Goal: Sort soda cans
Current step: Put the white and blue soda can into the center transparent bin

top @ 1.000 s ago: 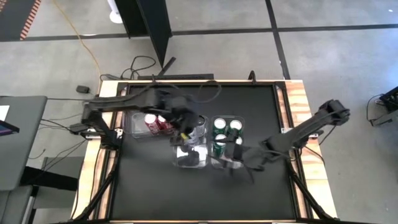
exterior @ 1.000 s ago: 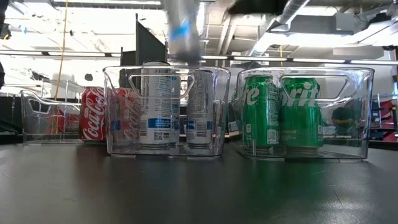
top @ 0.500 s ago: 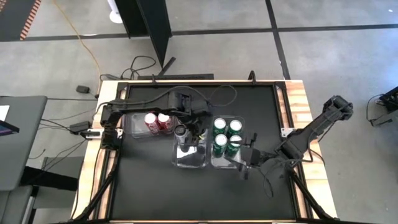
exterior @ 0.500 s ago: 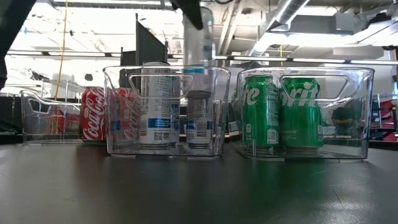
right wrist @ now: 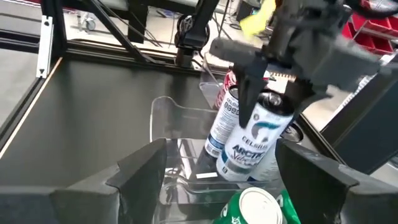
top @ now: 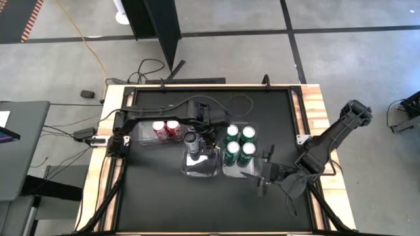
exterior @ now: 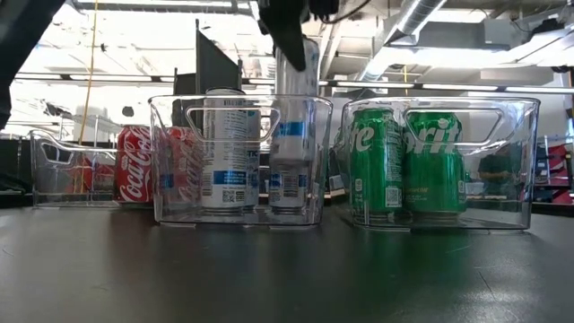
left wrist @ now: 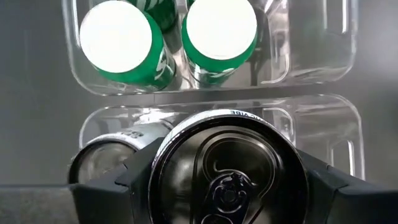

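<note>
- Left gripper (exterior: 291,31) pinches a slim silver-grey soda can with blue lettering (exterior: 292,112) by its upper body, one dark finger on each side; can hangs upright, long axis vertical, tilted slightly; its lower part is already below the rim of the middle clear plastic bin (exterior: 170,161), base not yet on the bin floor, judging by the low view.
- Key relation: the open spot lies straight below the held can; the next move looks like a plain descent, then release; left arm is the nearer one, being directly over this bin.
- Inside the same bin: other silver-grey cans (exterior: 224,148) standing upright just beside the held one; clearance looks tight, a sideways nudge could tip a neighbour.
- Adjacent bin of upright green soda cans (top: 236,144) sits just beside, toward the right arm; bin of red soda cans (top: 164,129) on the other side, set further back; neither in the descent path.
- Right gripper (top: 262,178) waits low over the black table (top: 157,196), fingers spread, nothing between them; near the green bin's corner, apart from the left gripper's work.
</note>
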{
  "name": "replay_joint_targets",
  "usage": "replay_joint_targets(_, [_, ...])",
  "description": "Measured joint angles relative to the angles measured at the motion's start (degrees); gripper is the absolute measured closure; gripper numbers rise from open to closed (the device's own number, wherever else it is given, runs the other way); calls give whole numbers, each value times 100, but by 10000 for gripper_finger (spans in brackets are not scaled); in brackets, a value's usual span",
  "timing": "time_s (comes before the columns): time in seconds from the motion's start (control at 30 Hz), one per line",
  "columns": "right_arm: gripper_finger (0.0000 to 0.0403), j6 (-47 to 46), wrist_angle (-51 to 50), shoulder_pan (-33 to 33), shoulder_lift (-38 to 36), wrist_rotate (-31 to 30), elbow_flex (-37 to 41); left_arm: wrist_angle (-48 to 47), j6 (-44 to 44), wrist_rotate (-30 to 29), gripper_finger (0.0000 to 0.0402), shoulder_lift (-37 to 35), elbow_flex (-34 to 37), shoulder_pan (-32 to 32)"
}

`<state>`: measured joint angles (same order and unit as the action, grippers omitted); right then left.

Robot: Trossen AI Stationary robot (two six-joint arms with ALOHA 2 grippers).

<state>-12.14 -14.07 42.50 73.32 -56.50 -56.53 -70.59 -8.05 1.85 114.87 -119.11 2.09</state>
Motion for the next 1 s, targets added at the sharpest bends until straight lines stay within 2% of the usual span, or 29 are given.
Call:
replay_joint_targets(0.57, [85, -287, -247, 145, 4, -66, 0, 32, 11, -224, 158, 545, 35, -3])
replay_joint_targets(1.0, [85, -302, -286, 223, 4, -64, 0, 121, 80, -438, 158, 606, 24, -4])
